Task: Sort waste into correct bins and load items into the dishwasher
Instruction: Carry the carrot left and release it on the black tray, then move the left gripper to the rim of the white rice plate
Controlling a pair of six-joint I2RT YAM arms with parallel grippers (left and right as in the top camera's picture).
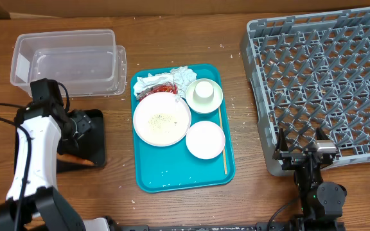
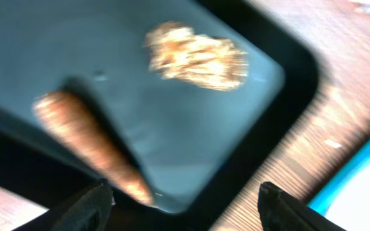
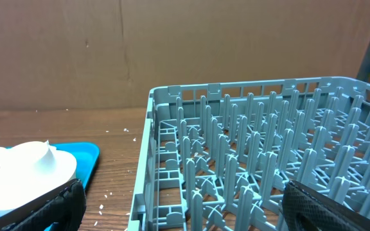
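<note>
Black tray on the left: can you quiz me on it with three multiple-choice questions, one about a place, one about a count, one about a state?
1. Where is the carrot? A on the teal tray; B in the black tray; C in the rack.
2. How many food scraps show in the black tray? A one; B two; C four.
3. How is the left pincer? A shut on the carrot; B shut on a napkin; C open, holding nothing.
Answers: 1 B, it lies on the tray's floor. 2 B, the carrot and a brown bit. 3 C, it stands wide with nothing inside.
</note>
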